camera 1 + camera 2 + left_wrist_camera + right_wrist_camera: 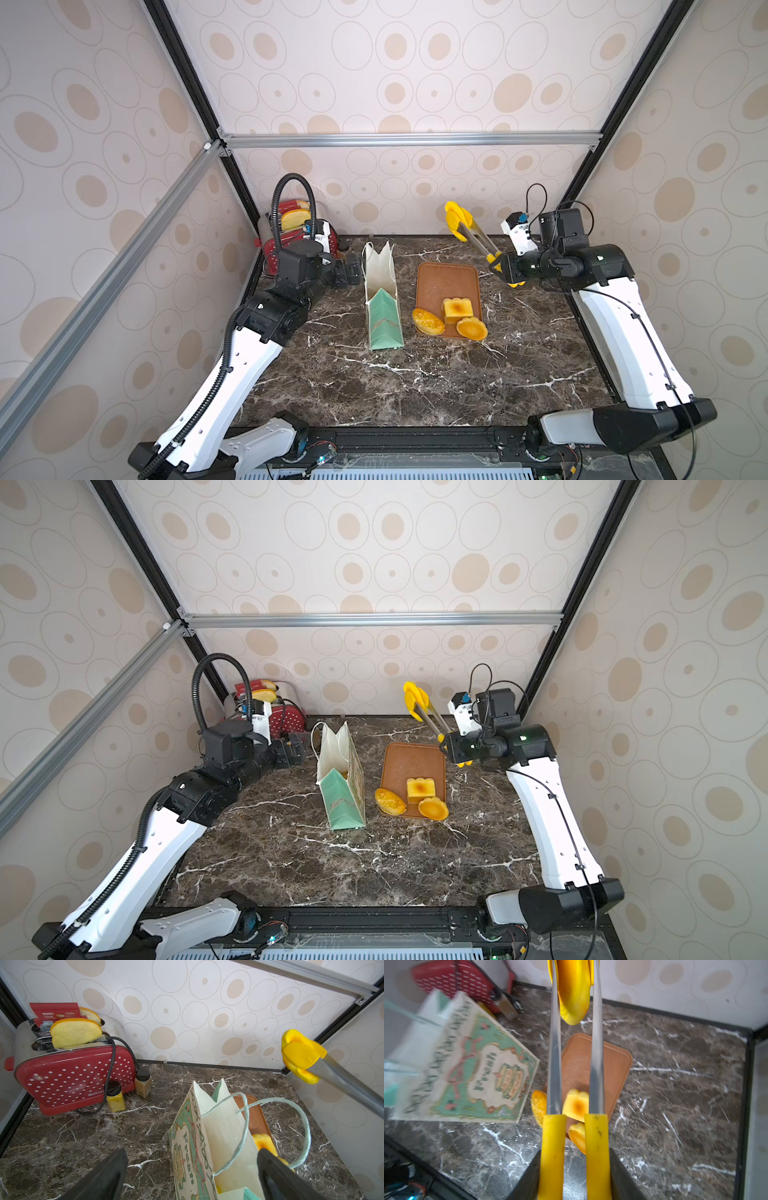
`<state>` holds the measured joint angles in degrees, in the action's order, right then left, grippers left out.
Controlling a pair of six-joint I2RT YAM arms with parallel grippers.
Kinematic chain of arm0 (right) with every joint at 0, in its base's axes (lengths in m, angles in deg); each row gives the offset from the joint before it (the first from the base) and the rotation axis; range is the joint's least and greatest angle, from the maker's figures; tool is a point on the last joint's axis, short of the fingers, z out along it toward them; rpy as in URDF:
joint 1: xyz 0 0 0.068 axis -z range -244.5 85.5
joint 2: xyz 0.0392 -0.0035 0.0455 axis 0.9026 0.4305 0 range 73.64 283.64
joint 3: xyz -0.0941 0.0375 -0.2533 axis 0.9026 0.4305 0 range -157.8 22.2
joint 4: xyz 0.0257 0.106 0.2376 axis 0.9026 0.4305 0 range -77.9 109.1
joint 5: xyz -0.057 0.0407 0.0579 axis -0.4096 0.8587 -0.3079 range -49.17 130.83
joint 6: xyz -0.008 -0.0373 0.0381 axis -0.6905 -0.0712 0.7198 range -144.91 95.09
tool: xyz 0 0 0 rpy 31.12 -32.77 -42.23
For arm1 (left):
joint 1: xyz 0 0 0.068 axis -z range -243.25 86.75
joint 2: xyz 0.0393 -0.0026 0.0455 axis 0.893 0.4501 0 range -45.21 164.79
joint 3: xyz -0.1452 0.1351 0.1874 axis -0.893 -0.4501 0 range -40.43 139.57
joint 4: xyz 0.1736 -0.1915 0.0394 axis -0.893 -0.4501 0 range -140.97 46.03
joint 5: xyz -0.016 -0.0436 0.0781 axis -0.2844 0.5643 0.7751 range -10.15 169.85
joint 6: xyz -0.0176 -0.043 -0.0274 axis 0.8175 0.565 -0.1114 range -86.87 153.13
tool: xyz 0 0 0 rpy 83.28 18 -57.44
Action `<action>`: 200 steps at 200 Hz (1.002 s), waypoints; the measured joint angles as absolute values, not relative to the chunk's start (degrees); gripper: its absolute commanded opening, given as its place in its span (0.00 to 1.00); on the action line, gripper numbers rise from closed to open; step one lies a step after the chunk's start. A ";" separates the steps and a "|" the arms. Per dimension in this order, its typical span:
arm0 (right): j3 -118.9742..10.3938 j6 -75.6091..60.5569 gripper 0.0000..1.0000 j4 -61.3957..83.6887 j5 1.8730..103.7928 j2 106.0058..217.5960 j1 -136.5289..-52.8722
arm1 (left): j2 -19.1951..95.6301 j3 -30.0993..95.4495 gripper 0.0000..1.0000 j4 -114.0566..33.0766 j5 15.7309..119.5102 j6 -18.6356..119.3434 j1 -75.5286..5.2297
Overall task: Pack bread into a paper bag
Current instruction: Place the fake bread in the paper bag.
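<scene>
The red toaster (72,1076) is kept in the far left corner. Near it the left gripper (349,270) is held empty, jaws spread, just beside the upright, open paper bag (384,316). At the tray's (446,282) near edge an oval bun (428,321), a square loaf (457,309) and a tart bun (471,328) are crowded, two overhanging. The tongs (473,237) are clamped by the right gripper (509,270), and another bun (574,991) is pinched aloft. Bare tabletop (415,386) is left in front.

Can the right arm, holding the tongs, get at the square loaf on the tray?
Probably yes. The square loaf sits uncovered on the tray, with the paper bag standing apart beside it. The tongs in the right gripper point up and away, so they must swing down first.
</scene>
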<state>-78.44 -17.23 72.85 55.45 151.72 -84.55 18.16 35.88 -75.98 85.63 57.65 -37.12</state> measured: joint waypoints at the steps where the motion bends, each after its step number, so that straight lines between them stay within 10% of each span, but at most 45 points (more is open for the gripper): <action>1: -78.55 -17.25 0.38 72.85 55.55 151.70 -84.73 | 18.18 35.88 0.99 -75.98 85.61 57.65 -37.12; 125: -77.28 -12.90 0.37 63.43 69.37 148.66 -103.24 | 19.69 37.72 0.99 -76.35 86.20 57.71 -37.12; 200: -71.99 -11.63 0.58 62.40 67.88 148.07 -103.39 | 19.28 37.79 0.99 -77.56 86.90 57.71 -37.12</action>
